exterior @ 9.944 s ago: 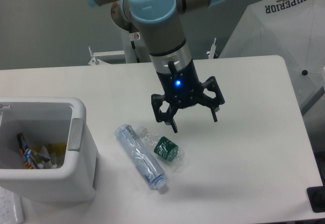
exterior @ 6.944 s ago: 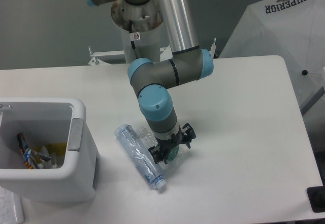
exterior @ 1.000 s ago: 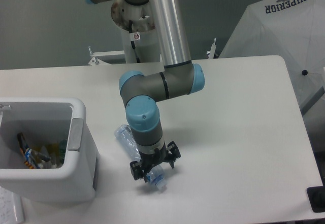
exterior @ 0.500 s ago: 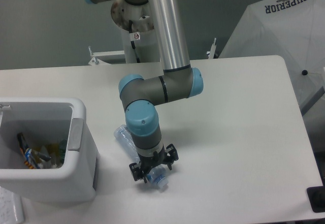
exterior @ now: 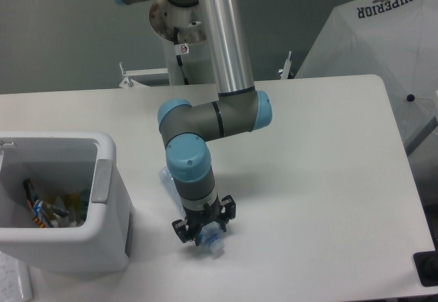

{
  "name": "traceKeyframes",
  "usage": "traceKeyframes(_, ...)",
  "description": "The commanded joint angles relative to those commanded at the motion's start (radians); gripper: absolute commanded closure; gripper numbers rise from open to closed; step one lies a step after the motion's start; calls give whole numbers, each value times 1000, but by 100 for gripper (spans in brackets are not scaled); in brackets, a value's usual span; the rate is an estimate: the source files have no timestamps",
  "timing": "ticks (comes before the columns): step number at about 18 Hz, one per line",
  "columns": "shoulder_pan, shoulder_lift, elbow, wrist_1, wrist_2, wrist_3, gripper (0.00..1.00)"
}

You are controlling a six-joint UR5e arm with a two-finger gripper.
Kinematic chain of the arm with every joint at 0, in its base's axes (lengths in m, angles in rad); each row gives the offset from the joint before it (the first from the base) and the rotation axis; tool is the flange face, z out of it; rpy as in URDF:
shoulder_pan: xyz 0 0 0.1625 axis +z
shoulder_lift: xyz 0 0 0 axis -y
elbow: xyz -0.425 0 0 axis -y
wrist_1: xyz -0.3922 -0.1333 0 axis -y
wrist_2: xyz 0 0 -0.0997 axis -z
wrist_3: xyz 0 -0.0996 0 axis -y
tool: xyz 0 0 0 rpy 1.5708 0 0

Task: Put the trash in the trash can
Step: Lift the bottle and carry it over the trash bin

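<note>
The slim bluish bottle, the trash still on the table, lies at an angle with its cap end (exterior: 213, 242) poking out below my gripper and its other end beside the arm. My gripper (exterior: 203, 227) points straight down over the bottle's lower half, and its fingers stand open on either side of it. The white trash can (exterior: 104, 153) stands at the left edge. Inside it lie several scraps and a small green-labelled piece (exterior: 83, 196).
The arm's wrist joint (exterior: 205, 118) hangs over the table just above the gripper. A white folded umbrella marked SUPERIOR (exterior: 383, 48) leans at the back right. The table's front edge runs close below the bottle.
The short green-labelled bottle has left the table since the first frames. Over the last second the gripper has sunk slightly lower and shifted a little left over the slim bottle.
</note>
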Motion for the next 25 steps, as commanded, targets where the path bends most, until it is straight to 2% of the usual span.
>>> traceKeyframes(6, 0, 5, -5, 0, 0, 0, 41)
traceKeyframes(7, 0, 5, -5, 0, 0, 0, 45)
traceKeyframes(11, 0, 11, 5, 0, 0, 0, 46)
traceKeyframes(13, 3, 37, 20, 0, 0, 2, 46)
traceKeyframes(16, 35, 87, 101, 3, -5, -2, 46)
traceKeyframes(20, 55, 109, 248, 5, -8, -90, 45)
traceKeyframes(24, 55, 181, 333, 6, 0, -110, 45)
traceKeyframes(25, 55, 210, 374, 9, -2, -110, 45)
